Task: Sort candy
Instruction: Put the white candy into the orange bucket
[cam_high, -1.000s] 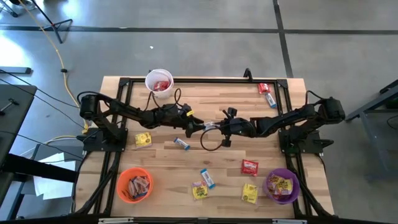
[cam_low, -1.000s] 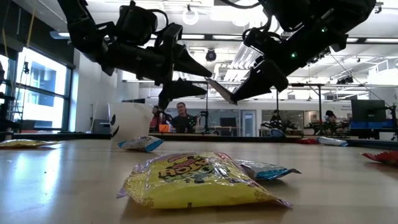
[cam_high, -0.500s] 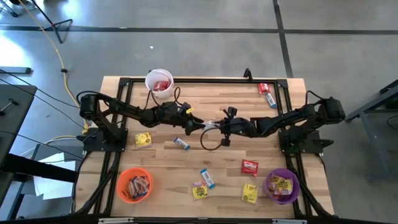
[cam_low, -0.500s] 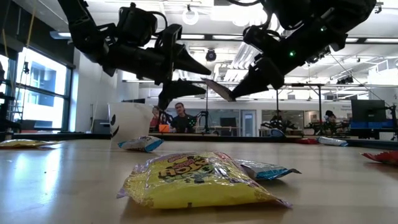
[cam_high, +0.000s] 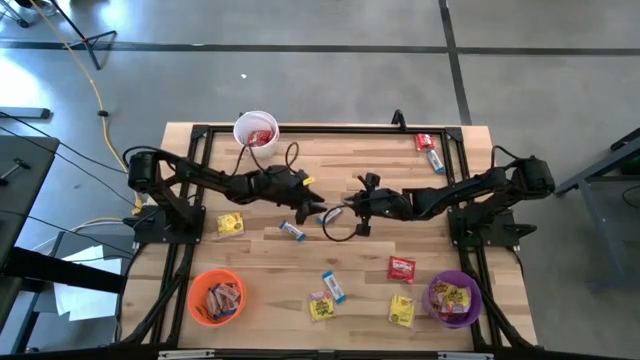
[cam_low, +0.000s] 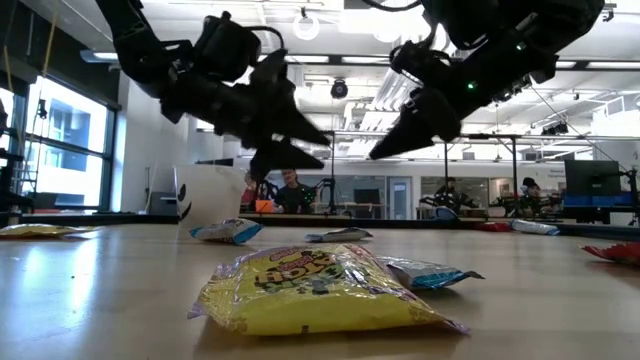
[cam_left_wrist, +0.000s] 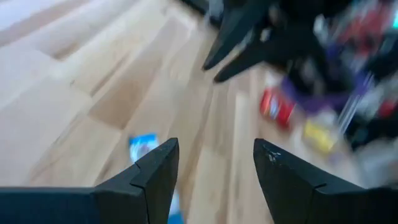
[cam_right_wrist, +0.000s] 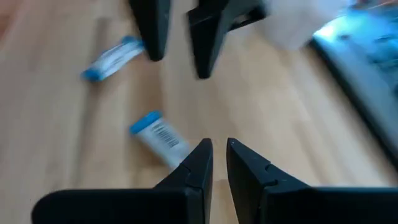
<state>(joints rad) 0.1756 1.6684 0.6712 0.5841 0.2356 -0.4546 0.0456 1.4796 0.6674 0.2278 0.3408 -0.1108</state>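
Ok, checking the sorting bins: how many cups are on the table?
3: round white cup at the back edge, left side; round orange cup at the front left corner; round purple cup at front right. None seems hidden.

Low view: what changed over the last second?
The blue-and-white bar left the right claw and dropped to the table beneath both claws. The left claw, open, dipped slightly. The cups and other candies stayed put.

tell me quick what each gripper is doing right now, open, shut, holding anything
left gripper: open, holding nothing, above mid-table.
right gripper: nearly shut, holding nothing; a blue-and-white bar lies on the table below it.
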